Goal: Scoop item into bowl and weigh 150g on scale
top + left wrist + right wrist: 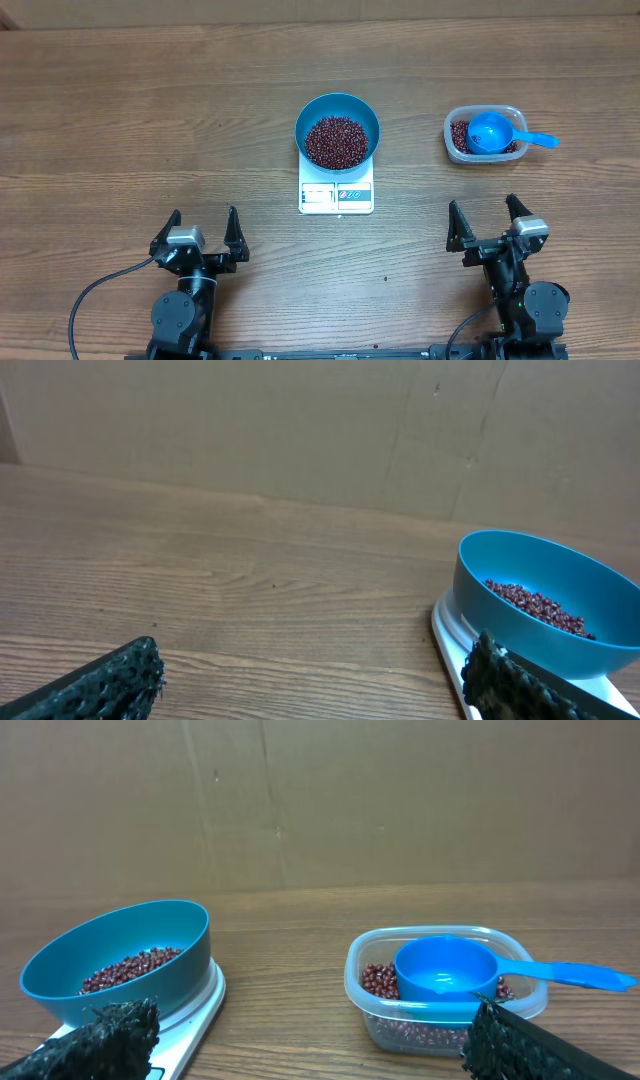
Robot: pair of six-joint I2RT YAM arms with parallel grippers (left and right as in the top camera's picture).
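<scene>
The smooth, round, deep blue bowl point(337, 103) with small dark red-brown beans point(336, 142) stands on the flat white square scale point(336, 197), mid wooden table point(120, 120). The left gripper point(204, 214) and right gripper point(482, 204) are spread wide, empty, near the front edge.

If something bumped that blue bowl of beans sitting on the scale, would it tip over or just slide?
Probably slide rather than tip: the bowl is wide and the beans sit low inside, weighing it down. It looks smooth and only rests on the flat white scale, so a firm shove might push it off the edge.
</scene>
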